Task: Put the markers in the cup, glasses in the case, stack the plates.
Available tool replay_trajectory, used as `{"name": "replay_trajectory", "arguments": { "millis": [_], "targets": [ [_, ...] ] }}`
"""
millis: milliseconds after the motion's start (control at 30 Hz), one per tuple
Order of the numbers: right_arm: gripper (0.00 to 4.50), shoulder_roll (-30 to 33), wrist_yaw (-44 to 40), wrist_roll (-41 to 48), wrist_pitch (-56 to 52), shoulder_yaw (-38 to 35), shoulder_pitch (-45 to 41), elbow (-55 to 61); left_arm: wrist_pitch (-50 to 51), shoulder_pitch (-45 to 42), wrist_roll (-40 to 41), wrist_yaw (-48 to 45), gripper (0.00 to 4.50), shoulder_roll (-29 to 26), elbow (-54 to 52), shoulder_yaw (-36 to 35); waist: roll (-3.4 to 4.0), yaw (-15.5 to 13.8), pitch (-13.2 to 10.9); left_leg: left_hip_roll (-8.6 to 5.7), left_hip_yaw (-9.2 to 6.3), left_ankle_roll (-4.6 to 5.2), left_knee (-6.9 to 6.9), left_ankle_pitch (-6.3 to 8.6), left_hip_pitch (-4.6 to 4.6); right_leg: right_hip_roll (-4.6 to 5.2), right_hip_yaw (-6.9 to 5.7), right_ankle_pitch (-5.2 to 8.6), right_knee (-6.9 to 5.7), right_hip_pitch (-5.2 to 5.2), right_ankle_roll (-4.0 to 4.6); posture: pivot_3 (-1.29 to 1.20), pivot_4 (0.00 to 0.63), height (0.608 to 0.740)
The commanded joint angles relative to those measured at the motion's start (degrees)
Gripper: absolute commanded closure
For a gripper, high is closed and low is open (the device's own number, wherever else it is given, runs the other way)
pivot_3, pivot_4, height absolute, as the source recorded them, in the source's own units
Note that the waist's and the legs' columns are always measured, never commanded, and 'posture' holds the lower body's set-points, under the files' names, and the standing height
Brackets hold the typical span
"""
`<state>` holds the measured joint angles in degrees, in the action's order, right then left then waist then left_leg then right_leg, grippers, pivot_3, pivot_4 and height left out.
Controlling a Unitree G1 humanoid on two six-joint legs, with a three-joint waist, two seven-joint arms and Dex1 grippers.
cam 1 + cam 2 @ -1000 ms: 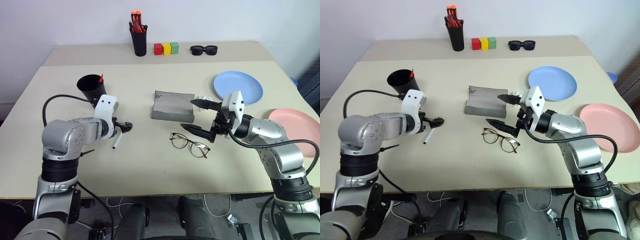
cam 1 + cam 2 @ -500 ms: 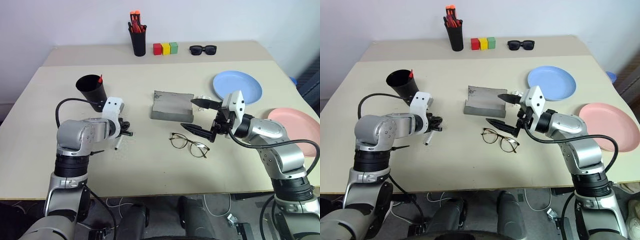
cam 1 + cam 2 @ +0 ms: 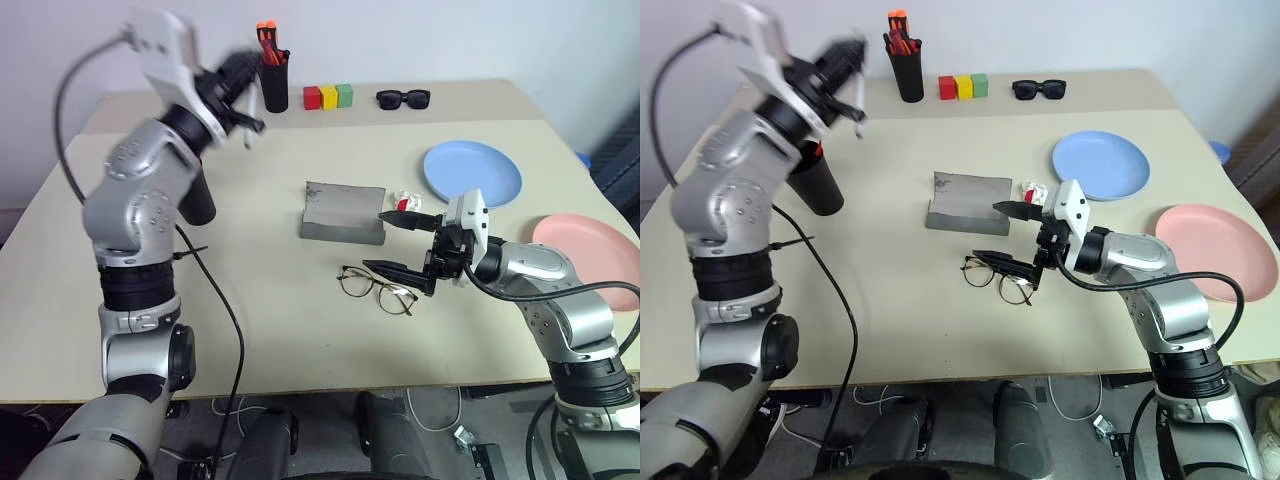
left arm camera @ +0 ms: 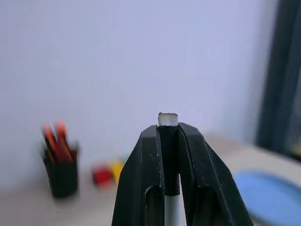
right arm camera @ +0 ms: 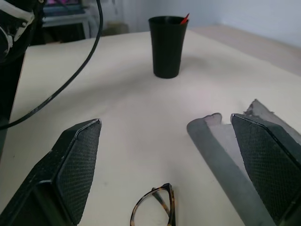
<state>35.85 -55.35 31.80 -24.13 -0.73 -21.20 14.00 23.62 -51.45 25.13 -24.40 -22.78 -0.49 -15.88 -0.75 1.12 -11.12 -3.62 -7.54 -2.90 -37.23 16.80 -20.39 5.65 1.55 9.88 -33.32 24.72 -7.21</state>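
Marker (image 4: 168,155) sits clamped between the left gripper (image 4: 168,141) fingers, raised high above the cup (image 3: 816,181). To the right of the cup, the right gripper (image 3: 1002,232) gapes wide over the glasses (image 3: 998,280).

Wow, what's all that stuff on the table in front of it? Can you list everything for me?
cup: one, black, near the table's left side, a red tip poking out of it
marker: one, white barrel, pinched in the raised left gripper
case: one, grey, lid open, mid-table
glasses: one pair, thin dark frame, just in front of the case
plates: two, light blue at the right, salmon pink by the right edge
pen holder: one, black, orange-capped pens, far side
blocks: three, red, yellow, green, beside the holder
sunglasses: one pair, black, far side
small white and red thing: one, right of the case
left gripper: shut on the marker, lifted high
right gripper: open, over the glasses
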Motion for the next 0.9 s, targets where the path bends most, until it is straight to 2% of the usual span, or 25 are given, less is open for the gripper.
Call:
{"name": "replay_trajectory", "arguments": {
  "millis": [33, 167, 433, 600, 900],
  "targets": [
    [0.00, -0.9, 0.9, 1.5, -0.3, -1.1, -1.6, 2.7, -14.8, -2.6, -1.5, -2.5, 4.48, -5.1, 9.0, -6.8, -0.01, -0.2, 0.0, 0.01, 0.00, 0.00, -0.01, 0.00, -0.01, -0.02, 0.00, 0.00, -0.01, 0.00, 0.01, 0.00, 0.150, 0.740],
    [0.00, -1.2, 1.2, 1.3, -0.6, -0.9, -1.9, 2.9, -26.9, -2.8, 0.4, -7.8, 4.48, -7.9, 20.5, -10.6, -0.02, -0.5, 0.0, 0.02, 0.00, 0.02, -0.07, 0.01, -0.05, -0.04, -0.01, -0.02, 0.02, -0.01, 0.02, 0.00, 0.150, 0.740],
    [0.00, -1.1, 1.7, 1.2, -1.0, -0.8, -1.9, 3.5, -44.1, 0.4, 2.3, -19.4, 4.48, -6.0, 38.3, -12.7, -0.08, -1.3, 0.0, 0.01, -0.03, 0.05, -0.17, 0.02, -0.07, -0.04, -0.03, -0.04, 0.03, -0.06, 0.01, 0.00, 0.150, 0.740],
    [0.00, -0.9, 1.9, 0.6, -1.0, -0.5, -1.7, 3.7, -48.9, -0.1, 2.9, -23.0, 4.48, -4.4, 47.5, -13.0, -0.10, -1.1, 0.0, 0.01, -0.04, 0.06, -0.17, 0.02, -0.07, -0.04, -0.04, -0.04, 0.03, -0.06, 0.01, 0.00, 0.150, 0.740],
    [0.00, -0.5, 2.5, 0.7, -1.1, -1.1, -1.3, 4.5, -53.8, 0.0, 2.0, -25.9, 4.48, -4.5, 56.7, -12.7, -0.10, -0.3, 0.0, 0.02, -0.05, 0.08, -0.15, 0.04, -0.05, -0.04, -0.05, -0.04, 0.00, -0.04, 0.01, 0.00, 0.150, 0.740]
  ]
}}
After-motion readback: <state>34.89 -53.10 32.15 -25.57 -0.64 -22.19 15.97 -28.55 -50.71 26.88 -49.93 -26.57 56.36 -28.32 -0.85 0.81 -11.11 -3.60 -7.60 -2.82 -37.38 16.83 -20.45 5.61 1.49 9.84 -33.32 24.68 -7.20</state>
